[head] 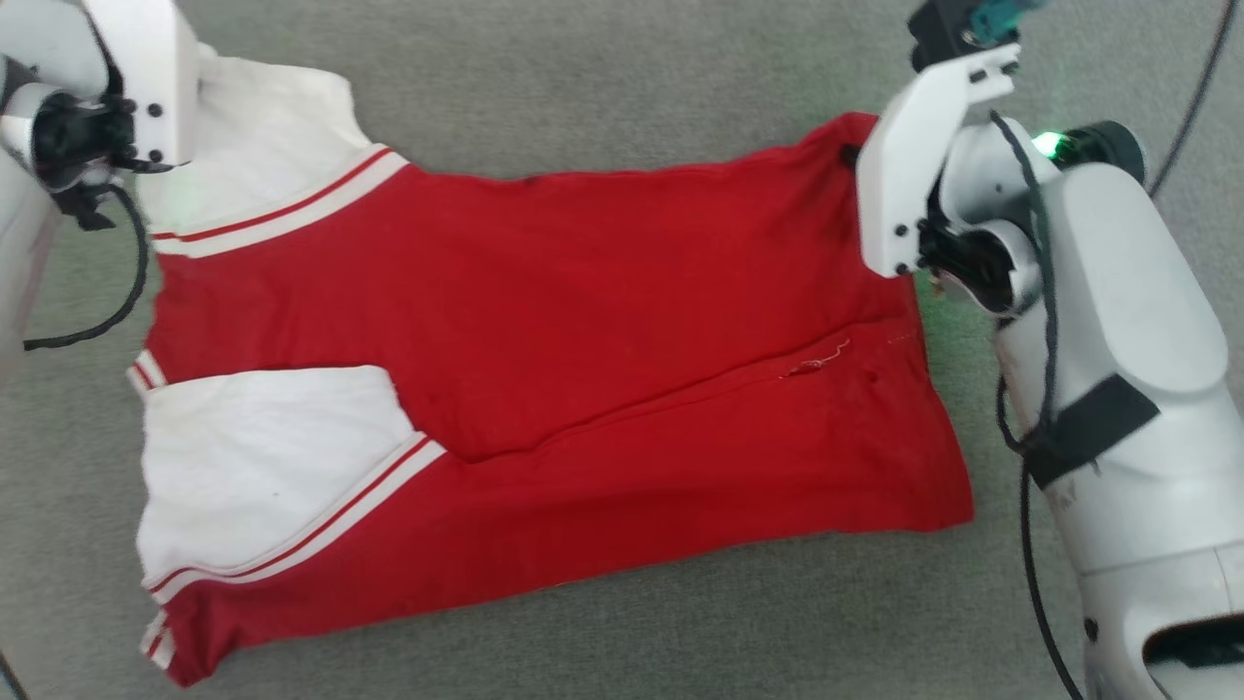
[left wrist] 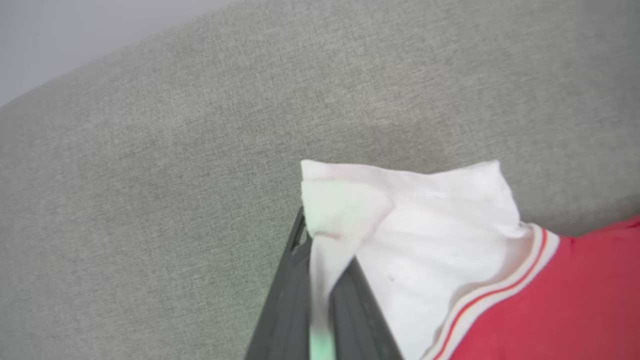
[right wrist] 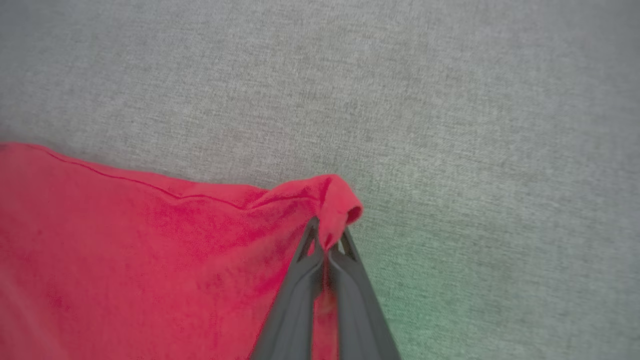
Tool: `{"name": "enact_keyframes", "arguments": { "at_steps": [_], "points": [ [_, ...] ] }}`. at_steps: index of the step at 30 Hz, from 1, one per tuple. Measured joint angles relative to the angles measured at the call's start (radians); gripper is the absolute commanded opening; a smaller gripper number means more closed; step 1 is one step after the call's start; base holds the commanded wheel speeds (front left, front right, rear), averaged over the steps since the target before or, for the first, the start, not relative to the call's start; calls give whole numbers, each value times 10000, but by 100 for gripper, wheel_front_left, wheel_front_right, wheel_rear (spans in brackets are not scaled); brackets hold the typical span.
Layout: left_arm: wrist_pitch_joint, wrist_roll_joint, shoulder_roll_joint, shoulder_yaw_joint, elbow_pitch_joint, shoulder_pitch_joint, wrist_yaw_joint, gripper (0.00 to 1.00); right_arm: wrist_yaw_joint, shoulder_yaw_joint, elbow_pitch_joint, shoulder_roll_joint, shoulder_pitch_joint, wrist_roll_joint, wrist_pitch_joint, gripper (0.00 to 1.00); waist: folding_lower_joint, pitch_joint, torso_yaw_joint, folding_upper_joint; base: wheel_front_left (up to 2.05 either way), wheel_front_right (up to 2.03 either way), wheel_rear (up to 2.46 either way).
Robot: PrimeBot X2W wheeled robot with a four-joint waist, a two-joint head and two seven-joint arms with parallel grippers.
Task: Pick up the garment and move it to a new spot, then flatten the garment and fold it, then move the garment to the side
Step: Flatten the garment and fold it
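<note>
Bright even light, faint shadows, green glow on grey surface point(right wrist: 440, 300), wrist views sl. soft.

Right forearm point(head: 1118, 321): white rounded shell, 1 black strap band.
Right wrist bracket point(head: 909, 165): flat white plate, dark screw heads.
Indicator point(head: 1047, 146): green light on a black collar.
Right cable point(head: 1049, 292): black, routed along the forearm.
Left wrist housing point(head: 146, 68): white, dark screw heads.
Left cable point(head: 144, 262): black, looped.
Right fingers point(right wrist: 350, 300): 2, dark grey, long, tapered.
Left fingers point(left wrist: 287, 310): 2, dark grey, long.
</note>
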Motion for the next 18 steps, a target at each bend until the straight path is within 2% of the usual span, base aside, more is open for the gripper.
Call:
{"name": "enact_keyframes", "arguments": {
  "at_steps": [4,9,13,18],
  "points": [
    [167,-117,-21,-63,-558,14,-27,0,0,-107,-754,-244,647,-188,-127,0,-1,-344,300,0,0,0,0],
    [548,-186,230,-186,-1532,452,23,0,0,-31,-2090,-583,1687,-178,-121,0,0,-819,599,0,0,0,0],
    [980,-345,640,-224,-2871,1122,493,0,0,-63,-3392,-890,2620,-73,-23,0,-1,-1180,784,0,0,0,0],
    [1528,-748,1517,-155,-5177,2335,1559,0,0,-280,-5091,-1231,3860,105,290,0,0,-1538,968,0,0,0,0]
  ]
}}
